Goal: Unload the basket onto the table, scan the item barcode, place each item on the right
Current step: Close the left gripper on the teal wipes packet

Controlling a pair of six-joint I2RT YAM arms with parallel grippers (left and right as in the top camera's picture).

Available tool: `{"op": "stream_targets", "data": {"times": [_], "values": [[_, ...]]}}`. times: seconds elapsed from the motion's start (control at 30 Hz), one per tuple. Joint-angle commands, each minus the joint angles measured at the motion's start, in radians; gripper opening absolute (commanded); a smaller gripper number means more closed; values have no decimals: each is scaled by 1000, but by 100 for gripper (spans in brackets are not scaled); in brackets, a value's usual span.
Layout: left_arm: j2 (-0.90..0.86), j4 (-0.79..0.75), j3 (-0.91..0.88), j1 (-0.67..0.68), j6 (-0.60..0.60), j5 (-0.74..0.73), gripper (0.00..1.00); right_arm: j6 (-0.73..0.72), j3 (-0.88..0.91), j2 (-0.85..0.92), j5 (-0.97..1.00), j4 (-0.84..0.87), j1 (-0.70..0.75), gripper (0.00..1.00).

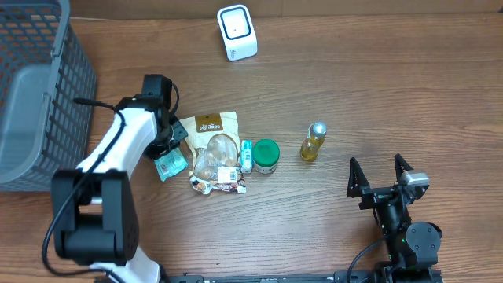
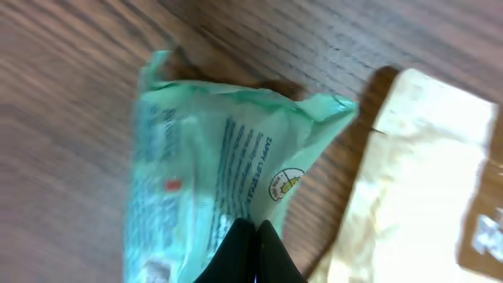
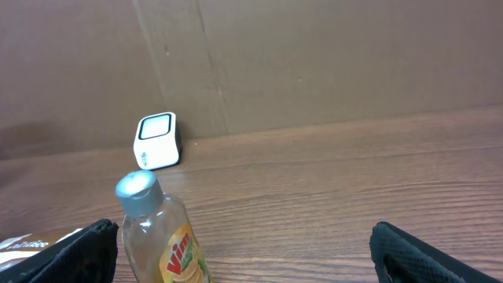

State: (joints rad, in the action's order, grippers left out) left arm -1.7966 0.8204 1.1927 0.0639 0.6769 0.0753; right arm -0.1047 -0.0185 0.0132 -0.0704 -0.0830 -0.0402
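Black right fingers [image 3: 71, 255] stand wide apart and empty nearest the robot, well clear of everything, so they pose no threat. Further out, the left fingers [image 2: 240, 255] are pressed together on the edge of the green packet [image 2: 212, 173], which lies flat on the table [image 1: 354, 79] just beside the snack bag [image 1: 215, 153]. That pinch looks thin: only a sliver of slick film sits between the tips, so my worry is that the packet slides free on the lift, or hangs limp and folds over its own print. I cannot make out a barcode on the face showing in the wrist view; if it is on the underside, the packet could reach the reader wrong way up. A careless rise might also drag the snack bag, which sits close. Beyond them stand the green-lidded jar [image 1: 266, 156] and the bottle [image 1: 313, 141], off to the side of the likely path. Farthest away, the scanner [image 1: 236, 32] sits at the table's back edge, well apart from the packet; a long carry gives a weak grip more time to fail
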Motion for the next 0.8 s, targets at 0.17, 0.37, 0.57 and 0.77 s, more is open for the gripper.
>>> {"op": "stream_targets", "data": {"times": [0.17, 0.37, 0.57, 0.77], "values": [[100, 39, 18, 2, -19, 59, 13, -3, 10, -3, 8, 5, -5, 100], [97, 47, 18, 0, 0, 85, 5, -3, 10, -3, 8, 5, -5, 100], [96, 55, 18, 0, 0, 86, 51, -3, 10, -3, 8, 5, -5, 100], [90, 55, 18, 0, 0, 98, 66, -3, 10, -3, 8, 5, -5, 100]]}}
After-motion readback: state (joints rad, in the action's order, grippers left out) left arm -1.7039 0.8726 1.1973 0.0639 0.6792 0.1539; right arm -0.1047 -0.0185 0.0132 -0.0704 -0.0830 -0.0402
